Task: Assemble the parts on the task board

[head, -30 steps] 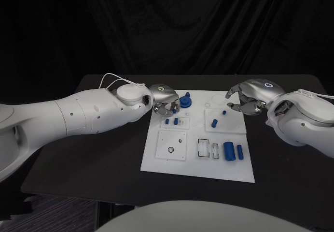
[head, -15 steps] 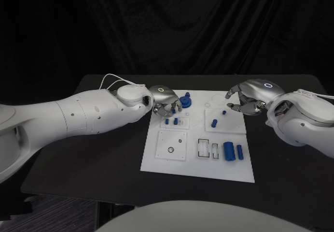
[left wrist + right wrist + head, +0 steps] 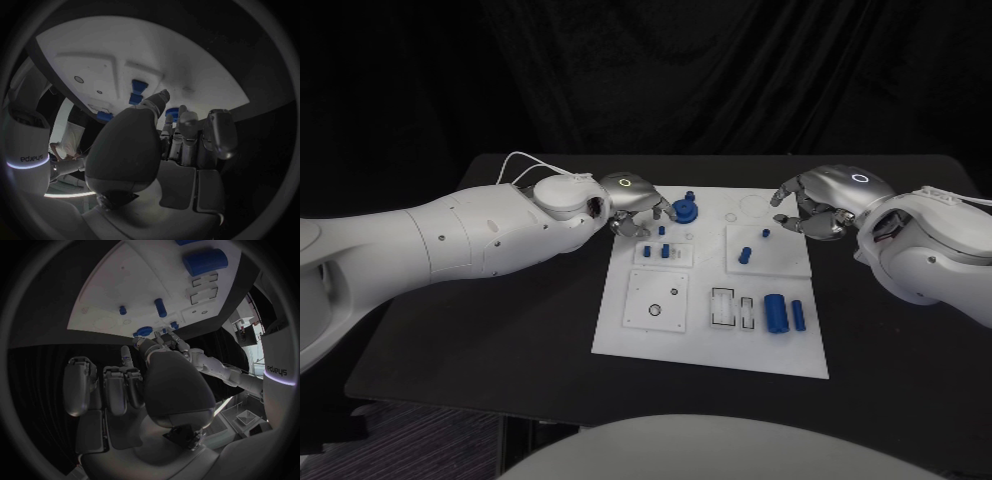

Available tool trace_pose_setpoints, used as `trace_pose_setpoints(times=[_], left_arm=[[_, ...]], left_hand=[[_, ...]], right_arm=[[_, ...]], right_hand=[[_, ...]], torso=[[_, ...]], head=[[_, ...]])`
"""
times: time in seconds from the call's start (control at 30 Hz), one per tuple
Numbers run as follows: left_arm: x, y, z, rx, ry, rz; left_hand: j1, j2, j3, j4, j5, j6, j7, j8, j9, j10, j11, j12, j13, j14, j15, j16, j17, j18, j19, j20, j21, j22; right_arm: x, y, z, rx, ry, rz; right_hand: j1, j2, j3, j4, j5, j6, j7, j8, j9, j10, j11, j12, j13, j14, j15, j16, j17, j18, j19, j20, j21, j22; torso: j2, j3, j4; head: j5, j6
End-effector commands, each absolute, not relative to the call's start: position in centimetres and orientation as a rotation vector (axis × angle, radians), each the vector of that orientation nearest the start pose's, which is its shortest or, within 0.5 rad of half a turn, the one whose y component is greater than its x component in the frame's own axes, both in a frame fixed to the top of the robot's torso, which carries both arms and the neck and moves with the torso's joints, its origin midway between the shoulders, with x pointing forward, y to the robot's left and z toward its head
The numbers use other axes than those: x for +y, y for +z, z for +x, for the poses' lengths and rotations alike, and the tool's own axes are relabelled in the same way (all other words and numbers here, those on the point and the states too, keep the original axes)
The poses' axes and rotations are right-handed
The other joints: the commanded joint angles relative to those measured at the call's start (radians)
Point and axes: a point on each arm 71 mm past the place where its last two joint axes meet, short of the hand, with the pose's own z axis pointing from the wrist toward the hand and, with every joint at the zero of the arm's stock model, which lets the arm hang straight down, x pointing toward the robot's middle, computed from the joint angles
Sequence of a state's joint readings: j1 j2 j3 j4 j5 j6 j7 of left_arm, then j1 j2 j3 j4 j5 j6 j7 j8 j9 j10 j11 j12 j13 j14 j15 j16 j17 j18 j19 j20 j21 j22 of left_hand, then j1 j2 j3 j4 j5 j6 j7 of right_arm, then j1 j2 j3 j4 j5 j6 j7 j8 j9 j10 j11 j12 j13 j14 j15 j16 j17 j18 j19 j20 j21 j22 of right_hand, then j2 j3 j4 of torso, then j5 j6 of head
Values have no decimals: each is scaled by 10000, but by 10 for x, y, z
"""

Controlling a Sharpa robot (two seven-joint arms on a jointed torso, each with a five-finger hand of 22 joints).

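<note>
The white task board (image 3: 678, 335) lies in the middle of the black table. At its far edge stands a round blue knob part (image 3: 685, 210), and my left hand (image 3: 633, 207) hovers just left of it, fingers bent down over the board's far left corner with nothing in them. Small blue pegs (image 3: 664, 250) stand below that hand. My right hand (image 3: 815, 211) hangs over the board's far right corner, fingers curved down and holding nothing, near a small blue peg (image 3: 764, 234). Two larger blue cylinders (image 3: 775, 313) lie in the near right part. The right wrist view shows the board (image 3: 137, 285) beyond the fingers (image 3: 116, 385).
Bare black table surrounds the board, with more room on the left than on the right. A further blue peg (image 3: 744, 254) stands on the raised square plate on the board's right half. Two empty rectangular slots (image 3: 721, 305) lie beside the cylinders.
My left hand has drawn back a little toward the far left, away from the small pegs. The right hand has barely moved, and no part has moved.
</note>
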State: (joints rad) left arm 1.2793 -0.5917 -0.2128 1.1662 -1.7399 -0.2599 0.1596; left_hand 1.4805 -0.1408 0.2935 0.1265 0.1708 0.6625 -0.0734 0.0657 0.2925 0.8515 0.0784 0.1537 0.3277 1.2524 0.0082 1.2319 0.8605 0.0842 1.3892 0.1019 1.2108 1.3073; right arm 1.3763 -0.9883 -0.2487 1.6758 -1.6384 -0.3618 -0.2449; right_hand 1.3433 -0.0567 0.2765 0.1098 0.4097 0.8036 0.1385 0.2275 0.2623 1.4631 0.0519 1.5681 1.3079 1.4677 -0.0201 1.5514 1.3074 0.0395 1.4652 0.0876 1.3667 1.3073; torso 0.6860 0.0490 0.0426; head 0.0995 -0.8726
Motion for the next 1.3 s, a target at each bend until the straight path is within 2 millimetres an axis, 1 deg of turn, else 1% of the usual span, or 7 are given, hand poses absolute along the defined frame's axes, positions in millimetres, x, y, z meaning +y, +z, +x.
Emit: trace_pose_setpoints(times=[0.03,0.33,0.47,0.6,0.63,0.87,1.3], left_arm=[[172,-214,526,14948,-5193,7189],[226,-190,512,12392,-5275,5708],[252,-183,506,12187,-6045,4480],[272,-182,501,12838,-7955,2836],[276,-182,499,13118,-8770,2314],[276,-179,487,13491,-13903,-2459],[259,-202,458,13170,-19468,-9367]], left_hand=[[199,7,-350,105,-88,-128,-51,2,-190,-628,55,147,118,-273,34,-232,-338,-4,-226,44,-376,1509],[1210,-427,-563,1441,-232,-1682,-369,-135,-1208,-3633,-215,1116,90,-4054,221,-5183,-4309,842,-5107,308,-7692,-565],[1000,-1197,-1942,1816,182,-4496,-1079,-365,-2260,-6517,-1054,353,-1135,-7499,842,-8201,-5661,452,-7877,479,-9751,-1348],[423,-1113,-2435,1759,311,-4498,-1060,-371,-2356,-7457,-1992,-18,-1801,-10953,285,-10950,-7474,175,-10735,430,-11549,-2561],[-229,-1217,-2763,1753,20,-4306,-713,-332,-2334,-7731,-2518,-233,-2038,-12354,45,-12147,-8433,72,-12372,347,-11699,-5708],[-1897,2386,-4033,1669,977,-3001,316,-261,-2546,-7425,-1505,-680,-2915,-12400,294,-12283,-8570,802,-12941,294,-11727,-8475],[-4282,3474,-5878,1663,-983,-4890,308,-420,-2685,-8364,-1503,-1433,-3215,-12524,148,-12319,-8605,733,-13882,77,-12042,-12482]], right_arm=[[-236,-165,457,16082,3967,-2972],[-243,-153,455,15870,3889,-2872],[-243,-144,458,15844,3732,-2939],[-241,-141,461,15988,3575,-3076],[-241,-141,461,16063,3529,-3185],[-238,-143,465,16278,3368,-3818],[-240,-160,466,16418,3343,-4464]], right_hand=[[14,-112,57,-5,-61,51,-17,-19,-14,1077,-33,27,2629,889,3,-58,2180,123,144,11,-69,1946],[95,-373,377,-93,-293,183,-70,-80,-168,-1261,-135,-1771,181,463,-112,-894,805,268,-136,-95,-772,1723],[111,-616,713,-39,-299,78,-29,-161,-242,-5136,-117,-5432,-3600,169,-84,-1449,-28,439,-496,-99,-1620,1450],[93,-955,1088,37,-423,-180,73,-237,-312,-7566,245,-8400,-5836,-254,194,-2000,-865,598,-997,114,-2737,1098],[100,-962,1123,22,-456,-205,127,-219,-313,-7711,405,-8855,-6274,-340,325,-2045,-966,601,-1083,256,-2906,1055],[277,-940,964,-230,-659,411,159,-216,-281,-8260,857,-10889,-8322,-456,716,-2002,-1213,637,-1061,618,-3004,1082],[498,-796,239,-338,-1353,192,15,-1045,-678,-7932,1008,-11891,-10045,-278,840,-1710,-1143,545,-701,764,-2460,1308]], torso=[[5,2,5],[3,-7,3],[3,-5,4],[8,-37,63],[5,-48,66],[7,-71,73],[89,-316,341]], head=[[17,0],[-23,0],[-27,0],[-104,0],[-89,0],[-105,0],[-523,0]])
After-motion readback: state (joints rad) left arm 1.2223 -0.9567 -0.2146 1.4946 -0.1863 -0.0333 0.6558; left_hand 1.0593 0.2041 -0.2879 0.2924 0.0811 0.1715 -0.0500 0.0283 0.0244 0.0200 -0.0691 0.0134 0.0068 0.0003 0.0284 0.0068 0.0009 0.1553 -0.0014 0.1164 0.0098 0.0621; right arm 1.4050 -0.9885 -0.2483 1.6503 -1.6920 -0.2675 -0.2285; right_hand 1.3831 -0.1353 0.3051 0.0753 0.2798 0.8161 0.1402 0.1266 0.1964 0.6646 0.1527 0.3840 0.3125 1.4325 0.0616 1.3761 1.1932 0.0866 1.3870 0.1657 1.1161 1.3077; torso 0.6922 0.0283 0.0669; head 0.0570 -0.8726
